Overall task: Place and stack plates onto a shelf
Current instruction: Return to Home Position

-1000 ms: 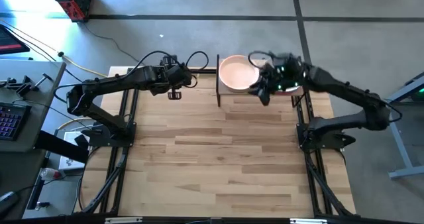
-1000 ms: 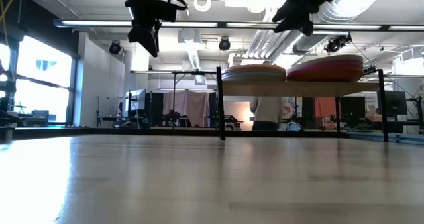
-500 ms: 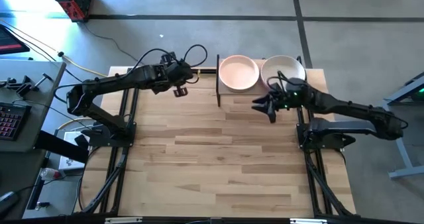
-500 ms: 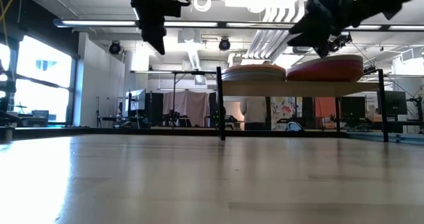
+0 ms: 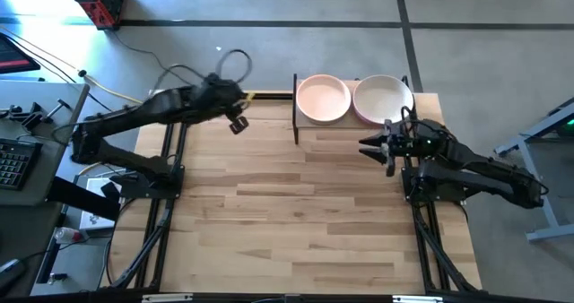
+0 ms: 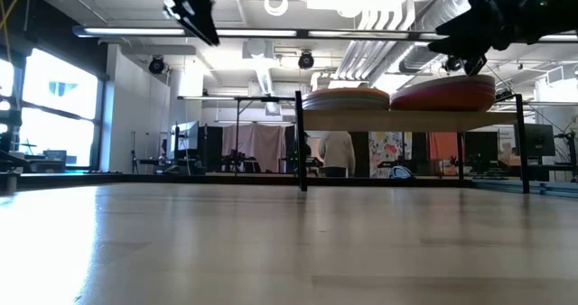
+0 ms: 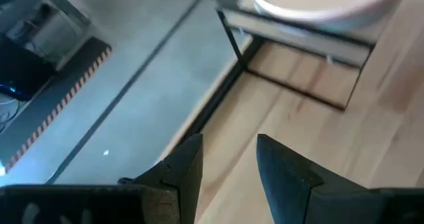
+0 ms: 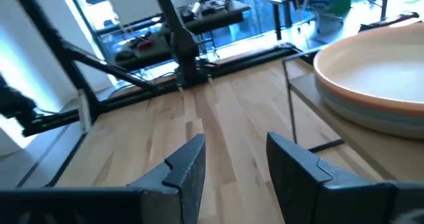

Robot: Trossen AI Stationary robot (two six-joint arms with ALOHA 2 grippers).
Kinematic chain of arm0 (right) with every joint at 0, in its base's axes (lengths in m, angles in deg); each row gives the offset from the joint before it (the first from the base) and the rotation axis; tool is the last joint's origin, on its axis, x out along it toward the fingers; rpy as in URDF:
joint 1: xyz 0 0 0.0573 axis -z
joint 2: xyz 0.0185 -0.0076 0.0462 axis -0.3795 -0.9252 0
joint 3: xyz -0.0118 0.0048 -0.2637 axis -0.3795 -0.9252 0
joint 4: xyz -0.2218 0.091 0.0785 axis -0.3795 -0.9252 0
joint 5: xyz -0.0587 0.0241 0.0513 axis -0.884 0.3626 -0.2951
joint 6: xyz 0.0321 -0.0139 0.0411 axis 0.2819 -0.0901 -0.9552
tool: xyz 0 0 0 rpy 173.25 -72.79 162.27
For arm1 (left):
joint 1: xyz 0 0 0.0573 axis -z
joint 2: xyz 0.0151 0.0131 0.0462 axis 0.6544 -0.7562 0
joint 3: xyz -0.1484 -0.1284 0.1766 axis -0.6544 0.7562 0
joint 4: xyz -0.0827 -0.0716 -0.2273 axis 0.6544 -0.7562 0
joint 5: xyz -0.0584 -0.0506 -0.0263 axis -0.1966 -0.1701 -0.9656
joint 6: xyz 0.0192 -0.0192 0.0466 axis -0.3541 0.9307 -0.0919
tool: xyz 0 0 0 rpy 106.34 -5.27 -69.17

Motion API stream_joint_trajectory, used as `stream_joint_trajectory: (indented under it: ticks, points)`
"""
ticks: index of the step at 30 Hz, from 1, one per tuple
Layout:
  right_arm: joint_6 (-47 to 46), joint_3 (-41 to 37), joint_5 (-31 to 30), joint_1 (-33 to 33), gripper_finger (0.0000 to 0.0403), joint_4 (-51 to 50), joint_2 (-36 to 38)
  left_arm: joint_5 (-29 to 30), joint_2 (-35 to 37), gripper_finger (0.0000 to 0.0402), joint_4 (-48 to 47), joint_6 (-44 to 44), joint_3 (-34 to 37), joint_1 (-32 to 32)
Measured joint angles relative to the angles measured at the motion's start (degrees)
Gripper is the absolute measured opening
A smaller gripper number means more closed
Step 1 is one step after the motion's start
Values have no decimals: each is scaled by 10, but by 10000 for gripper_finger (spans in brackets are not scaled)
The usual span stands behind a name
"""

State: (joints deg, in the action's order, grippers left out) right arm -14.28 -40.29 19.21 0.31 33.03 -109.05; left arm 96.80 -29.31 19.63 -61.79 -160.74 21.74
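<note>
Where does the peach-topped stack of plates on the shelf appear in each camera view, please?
High view: the peach-topped stack sits upper centre, left of two stacks on the shelf.
Low view: right of centre, the left stack.
Left wrist view: at the picture's top edge, partly cut off.
Right wrist view: at the picture's right edge.
Shared landmark: the black upright beside it, at the shelf's end.
</note>
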Motion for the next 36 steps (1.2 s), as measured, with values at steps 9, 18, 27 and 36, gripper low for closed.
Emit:
stream_joint_trajectory:
  ticks: [9,18,27,36]
  points:
    - [6,0,66,0,142,-52,69,16,158,131,3,71,66,5]
    - [21,0,74,-7,142,-99,102,31,298,131,62,127,198,26]
    - [-21,-78,85,-17,142,23,104,48,409,131,206,121,361,69]
    - [-105,-158,125,-17,142,139,104,-22,495,131,339,82,499,131]
